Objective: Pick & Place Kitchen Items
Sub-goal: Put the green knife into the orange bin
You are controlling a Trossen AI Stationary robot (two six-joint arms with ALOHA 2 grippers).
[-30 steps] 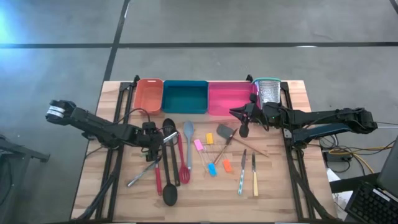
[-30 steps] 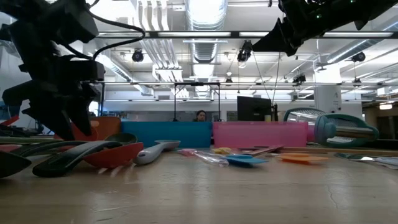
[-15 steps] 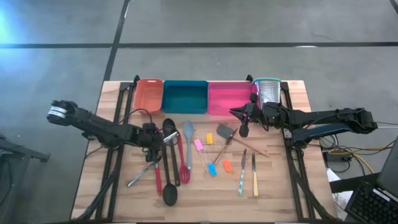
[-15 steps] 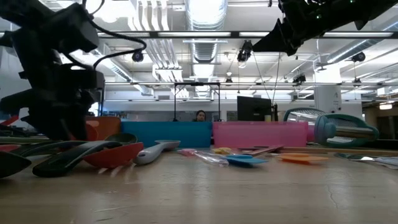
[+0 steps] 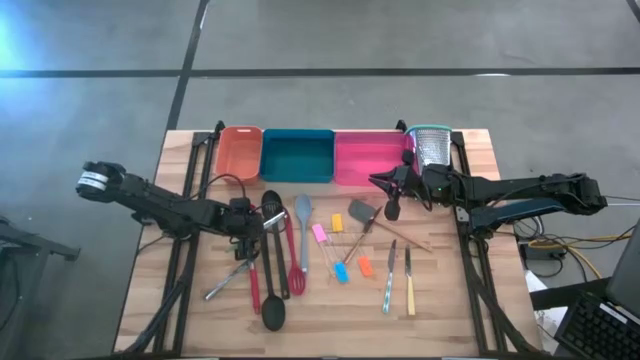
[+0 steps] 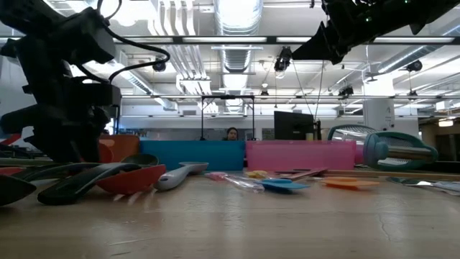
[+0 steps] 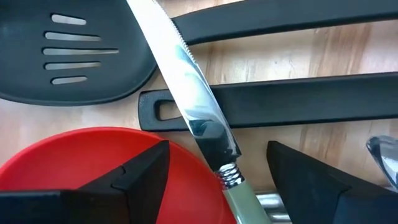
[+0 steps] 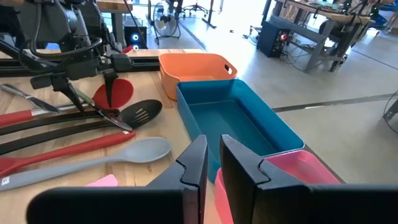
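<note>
My left gripper is open and points down over the utensil pile at the table's left. Its fingers stand on either side of a table knife with a pale green handle, without touching it. The knife lies slanted across a red spoon's bowl and black handles. A black slotted spatula lies beside them. My right gripper is shut and empty, held high near the pink tray. More spoons, spatulas, small coloured tools and knives lie mid-table.
Orange, teal and pink trays stand in a row along the far edge, with a metal grater at their right end. Metal tongs lie near the left arm. Bare wood shows along the near edge.
My left gripper has come down a little toward the utensil pile and has stayed open. The right arm and the utensils have kept still.
</note>
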